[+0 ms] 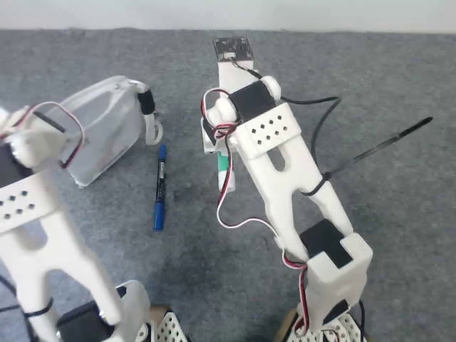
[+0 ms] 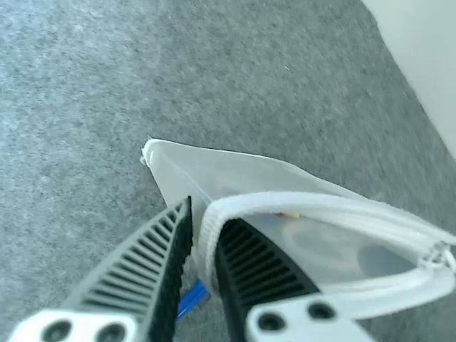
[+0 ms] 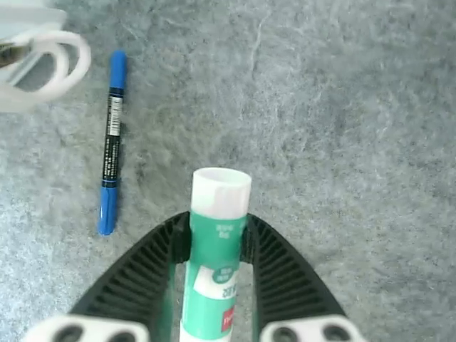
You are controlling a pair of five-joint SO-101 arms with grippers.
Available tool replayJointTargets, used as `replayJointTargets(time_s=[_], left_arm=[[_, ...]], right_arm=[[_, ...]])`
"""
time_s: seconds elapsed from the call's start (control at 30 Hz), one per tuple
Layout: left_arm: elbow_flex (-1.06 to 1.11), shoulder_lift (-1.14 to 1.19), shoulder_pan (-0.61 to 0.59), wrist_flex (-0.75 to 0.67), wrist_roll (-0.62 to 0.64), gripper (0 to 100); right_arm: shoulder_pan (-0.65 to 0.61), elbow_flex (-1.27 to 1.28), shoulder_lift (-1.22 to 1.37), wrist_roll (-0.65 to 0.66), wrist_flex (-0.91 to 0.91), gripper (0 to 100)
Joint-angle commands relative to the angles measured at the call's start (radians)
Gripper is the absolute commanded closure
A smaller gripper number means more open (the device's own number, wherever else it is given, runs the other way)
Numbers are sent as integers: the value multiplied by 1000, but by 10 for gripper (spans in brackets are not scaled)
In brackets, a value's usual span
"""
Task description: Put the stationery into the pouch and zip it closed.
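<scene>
Pinching the white zip rim of the translucent pouch (image 2: pixel 235 174) with the left gripper (image 2: pixel 203 214), fingers narrow on the fabric, mouth gaping slightly, contents too dim to tell. Clamping a glue stick (image 3: pixel 212 256), green body and white cap, in the right gripper (image 3: pixel 214 221). Leaving a blue pen (image 1: pixel 159 187) lying flat on the grey mat (image 1: pixel 370 85), between pouch and glue stick.

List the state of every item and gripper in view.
left gripper: shut on the rim of the pouch.
pouch: unzipped, mouth open.
right gripper: shut on the glue stick.
glue stick: cap on, outside the pouch.
blue pen: lying flat on the gray mat, outside the pouch, not gripped.
</scene>
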Motion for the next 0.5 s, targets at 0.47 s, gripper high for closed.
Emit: replayJointTargets(time_s=[0.47], left_arm=[[-41, -14, 141, 12, -110, 990]], right_arm=[[-4, 146, -291, 21, 41, 992]])
